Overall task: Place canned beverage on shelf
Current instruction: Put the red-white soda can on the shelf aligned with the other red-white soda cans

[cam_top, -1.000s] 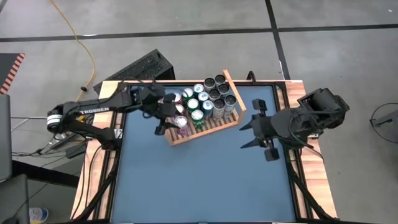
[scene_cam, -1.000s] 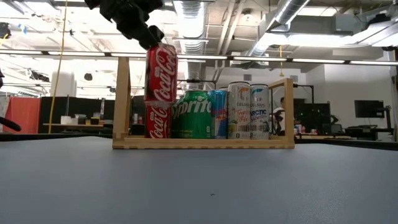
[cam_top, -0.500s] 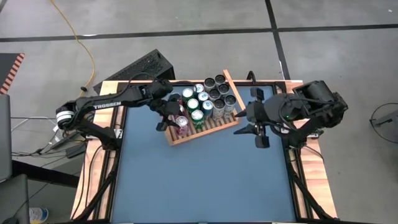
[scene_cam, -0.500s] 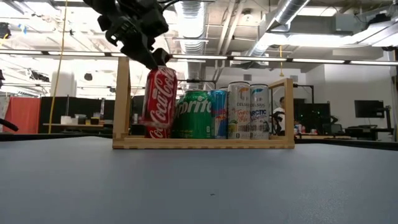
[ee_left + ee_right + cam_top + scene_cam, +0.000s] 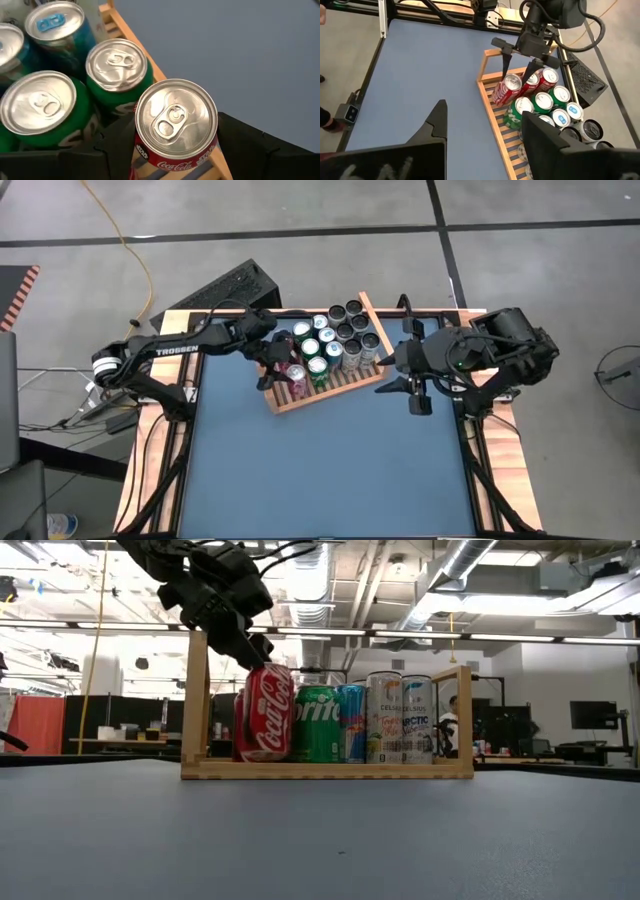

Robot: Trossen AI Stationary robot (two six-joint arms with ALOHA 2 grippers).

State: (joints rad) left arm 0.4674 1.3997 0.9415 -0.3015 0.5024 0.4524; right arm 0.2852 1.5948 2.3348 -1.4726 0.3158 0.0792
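Coca-Cola can [image 5: 265, 712] sits tilted in the left tool [image 5: 280, 367], whose fingers [image 5: 506, 58] clasp its upper part at the wooden shelf's [image 5: 345, 381] near corner, beside two green Sprite cans [image 5: 118, 70]. Its base looks to be on the slats. The right tool [image 5: 414, 376] hangs over the blue tabletop [image 5: 330, 465] just beside the shelf, fingers parted and holding nothing.
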